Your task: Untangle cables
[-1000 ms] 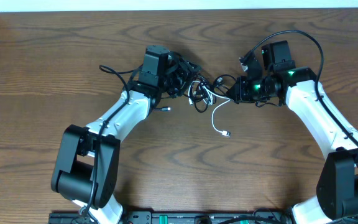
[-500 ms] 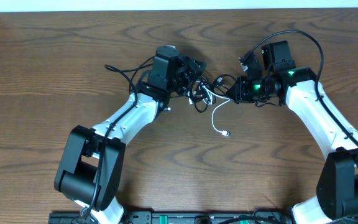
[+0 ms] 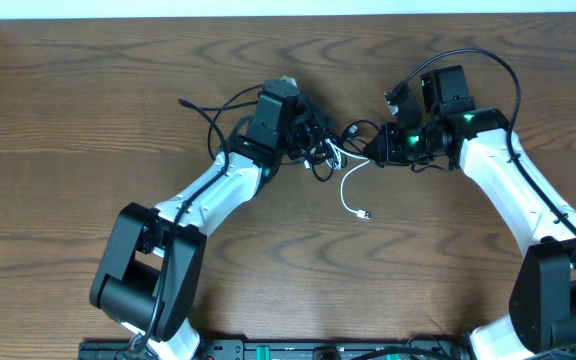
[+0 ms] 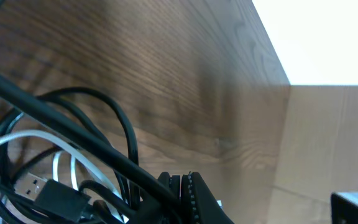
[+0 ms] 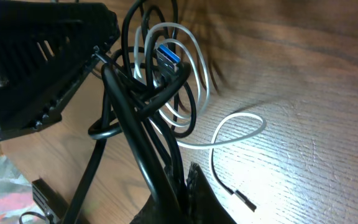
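Observation:
The cables [image 3: 323, 150] form a tangle of black loops and one white cord between my two grippers. The white cable [image 3: 351, 188] trails toward the front and ends in a small plug [image 3: 366, 215]. My left gripper [image 3: 306, 130] sits at the tangle's left side. In the left wrist view it [image 4: 182, 179] is shut, with a thick black cable [image 4: 73, 134] running into the jaws and white loops [image 4: 17, 140] beside it. My right gripper [image 3: 378, 147] holds the right side. It [image 5: 182, 169] is shut on black cables [image 5: 135, 118], next to a blue-tipped plug [image 5: 168, 55].
One black cable end [image 3: 206, 108] trails out to the left behind the left arm. The table's back edge [image 3: 288, 14] meets a white wall. The left arm's dark gripper body [image 5: 42, 56] fills the upper left of the right wrist view.
My left gripper has moved right into the tangle and its jaws have shut. The trailing black cable on the left has shifted right with it. The right arm has stayed still.

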You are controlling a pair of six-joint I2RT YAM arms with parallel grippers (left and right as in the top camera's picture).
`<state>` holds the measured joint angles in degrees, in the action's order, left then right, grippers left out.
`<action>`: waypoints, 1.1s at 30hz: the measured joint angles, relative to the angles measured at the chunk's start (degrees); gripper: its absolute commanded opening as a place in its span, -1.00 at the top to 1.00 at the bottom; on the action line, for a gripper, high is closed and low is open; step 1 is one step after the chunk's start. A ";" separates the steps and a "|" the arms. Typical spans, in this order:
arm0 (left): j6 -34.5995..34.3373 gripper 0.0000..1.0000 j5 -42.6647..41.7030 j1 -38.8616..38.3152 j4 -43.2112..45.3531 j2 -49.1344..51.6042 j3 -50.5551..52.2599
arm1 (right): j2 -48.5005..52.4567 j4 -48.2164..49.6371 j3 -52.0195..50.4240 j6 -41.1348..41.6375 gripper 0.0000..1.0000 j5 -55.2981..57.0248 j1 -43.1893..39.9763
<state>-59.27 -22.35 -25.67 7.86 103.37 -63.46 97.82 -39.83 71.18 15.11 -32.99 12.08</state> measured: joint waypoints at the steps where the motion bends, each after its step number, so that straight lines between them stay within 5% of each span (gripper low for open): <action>1: 1.20 0.85 0.00 0.04 -0.13 -0.22 0.00 | 0.00 -0.15 0.00 0.00 0.98 0.04 0.00; 15: 8.48 0.85 -4.17 8.83 -6.29 -26.58 0.02 | -0.07 -6.91 0.04 7.19 0.98 11.43 -1.86; 33: -2.97 0.85 -17.66 32.37 2.56 -41.33 0.07 | -0.07 -10.36 0.04 8.37 0.97 15.19 -5.81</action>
<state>-62.24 -40.01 6.70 10.41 62.04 -63.40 97.76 -50.19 71.22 23.49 -17.80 6.26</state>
